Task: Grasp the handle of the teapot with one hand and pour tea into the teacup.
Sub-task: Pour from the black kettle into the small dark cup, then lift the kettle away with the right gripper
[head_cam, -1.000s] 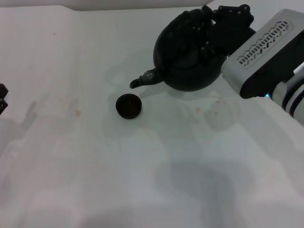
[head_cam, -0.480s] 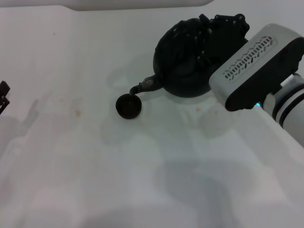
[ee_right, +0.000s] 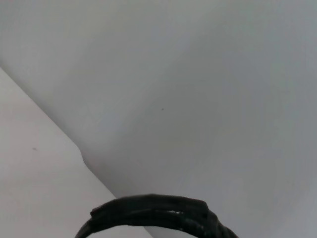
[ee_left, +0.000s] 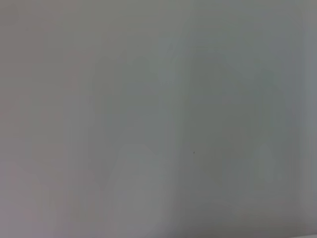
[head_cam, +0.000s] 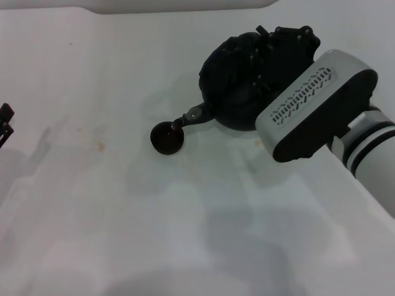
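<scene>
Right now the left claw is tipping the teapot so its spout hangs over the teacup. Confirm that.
Wrong arm: the head view shows the right claw tipping the teapot, spout over the teacup. The left claw sits idle at the table's left edge.

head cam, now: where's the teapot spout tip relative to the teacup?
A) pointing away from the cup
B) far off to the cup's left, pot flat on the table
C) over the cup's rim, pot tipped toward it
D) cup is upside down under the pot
C: the teapot, held by the right gripper, is tipped so its spout ends right at the rim of the teacup.
</scene>
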`<act>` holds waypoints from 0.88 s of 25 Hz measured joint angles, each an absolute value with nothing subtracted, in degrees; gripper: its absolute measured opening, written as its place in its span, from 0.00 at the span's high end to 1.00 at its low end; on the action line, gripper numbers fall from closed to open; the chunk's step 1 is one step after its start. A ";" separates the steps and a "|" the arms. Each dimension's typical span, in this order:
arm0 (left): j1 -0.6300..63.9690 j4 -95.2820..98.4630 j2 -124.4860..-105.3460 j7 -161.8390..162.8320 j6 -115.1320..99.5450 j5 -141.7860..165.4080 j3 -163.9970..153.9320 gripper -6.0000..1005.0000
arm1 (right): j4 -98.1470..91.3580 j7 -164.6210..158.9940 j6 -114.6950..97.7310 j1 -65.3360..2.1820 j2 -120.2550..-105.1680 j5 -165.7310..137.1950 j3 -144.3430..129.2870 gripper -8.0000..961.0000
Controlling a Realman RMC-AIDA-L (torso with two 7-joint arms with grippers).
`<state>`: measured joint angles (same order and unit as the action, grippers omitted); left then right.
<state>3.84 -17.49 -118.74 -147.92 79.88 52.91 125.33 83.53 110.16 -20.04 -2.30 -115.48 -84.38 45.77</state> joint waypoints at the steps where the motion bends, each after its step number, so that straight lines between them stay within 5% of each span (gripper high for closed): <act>1: 3.90 -17.49 -118.74 -147.92 79.85 52.91 125.33 0.23 | 83.53 110.72 -20.78 -2.39 -115.53 -84.29 45.32 0.87; 22: 4.51 -17.49 -118.74 -147.88 79.80 52.91 125.24 0.23 | 81.46 111.35 -26.44 -6.55 -115.69 -83.88 40.60 0.88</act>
<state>4.51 -17.49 -118.74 -147.88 79.80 52.91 125.24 81.46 111.35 -26.44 -6.55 -115.69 -83.88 40.60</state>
